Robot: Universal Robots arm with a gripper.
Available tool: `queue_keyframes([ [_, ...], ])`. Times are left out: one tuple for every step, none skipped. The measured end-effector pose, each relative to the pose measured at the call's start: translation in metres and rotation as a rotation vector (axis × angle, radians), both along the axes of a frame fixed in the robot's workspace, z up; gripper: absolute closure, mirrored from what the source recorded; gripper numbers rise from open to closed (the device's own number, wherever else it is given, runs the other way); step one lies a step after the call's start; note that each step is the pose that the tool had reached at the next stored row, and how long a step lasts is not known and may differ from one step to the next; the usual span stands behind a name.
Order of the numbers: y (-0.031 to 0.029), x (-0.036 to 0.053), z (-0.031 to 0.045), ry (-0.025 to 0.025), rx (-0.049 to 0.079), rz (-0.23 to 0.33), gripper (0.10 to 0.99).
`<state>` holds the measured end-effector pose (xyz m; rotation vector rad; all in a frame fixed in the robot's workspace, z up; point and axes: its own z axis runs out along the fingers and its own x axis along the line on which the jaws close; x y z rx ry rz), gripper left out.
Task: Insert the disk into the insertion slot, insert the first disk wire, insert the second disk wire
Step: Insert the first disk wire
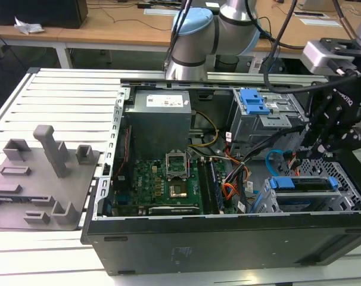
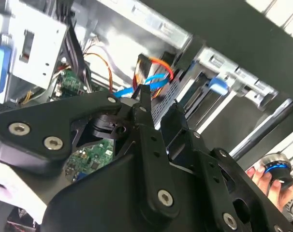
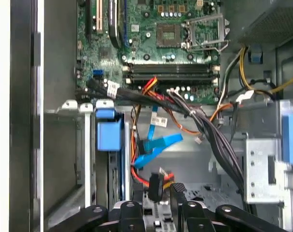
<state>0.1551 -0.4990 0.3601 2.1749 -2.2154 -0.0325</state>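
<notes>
Gripper (image 3: 166, 187), fingers parted, hangs close to the first disk wire (image 3: 167, 177) at the insertion slot's (image 1: 267, 204) edge

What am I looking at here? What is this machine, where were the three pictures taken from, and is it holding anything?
It's a robot arm working inside an open desktop computer, which lies on a slatted metal table. The exterior view comes from a camera standing apart; both wrist views come from cameras riding on the arm, looking past its black end effector into the case. The end effector hangs at the case's end on the exterior view's right, close to a hard drive in a blue frame that sits in its metal cage. Just ahead of it lie a light-blue cable and orange, red and black wires. It grips nothing. A grey plastic tray lies on the table beside the computer.
</notes>
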Motion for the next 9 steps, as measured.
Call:
queue_keyframes([
  [0.0,-0.0023,-0.0009,0.0,-0.003,0.0,0.725],
  [0.0,-0.0035,-0.0018,0.0,-0.007,-0.001,0.725],
  [0.0,-0.0039,-0.0034,0.0,-0.011,-0.013,0.725],
  [0.0,-0.004,-0.0042,0.0001,-0.011,-0.028,0.725],
  [0.0,-0.004,-0.0049,0.0002,-0.011,-0.043,0.725],
  [0.0,-0.004,-0.0059,0.0004,-0.011,-0.073,0.725],
  [0.0,-0.004,-0.0059,0.0003,-0.011,-0.079,0.725],
  [0.0,-0.004,-0.006,0.0004,-0.011,-0.079,0.725],
  [0.0,-0.004,-0.0069,0.0005,-0.011,-0.079,0.725],
])
